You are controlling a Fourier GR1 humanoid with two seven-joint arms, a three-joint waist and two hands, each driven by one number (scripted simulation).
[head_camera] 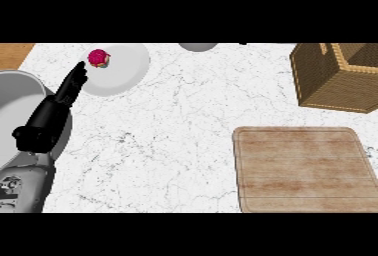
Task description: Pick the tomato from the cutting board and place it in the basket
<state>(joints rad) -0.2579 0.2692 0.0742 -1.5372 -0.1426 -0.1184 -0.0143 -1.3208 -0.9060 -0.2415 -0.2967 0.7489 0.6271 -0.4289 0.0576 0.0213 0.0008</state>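
Far left: left hand (pixel 63 97) with fingers (pixel 77 74) straight, holding nothing, tips just beside what's prob. a cupcake (pixel 99 58) — small, red-pink, sitting on the white plate (pixel 125 75), not 100% sure. Looks light, soft; I'd take it round the middle, thumb vs fingers, no squeezing. Cutting board (pixel 303 170), near right, shows no fruit — basket (pixel 325 80) far right. R hand not in view.

Cutting board (pixel 303 170): pale wood, straight grain, matt.
Counter (pixel 184 125) beneath it: white marble-look stone, grey-veined, smooth.
Basket (pixel 325 85) beyond the board: brown woven wicker, rough.
Plate (pixel 122 75) far left of the board: white, smooth.
Left hand (pixel 65 92): black, matt.
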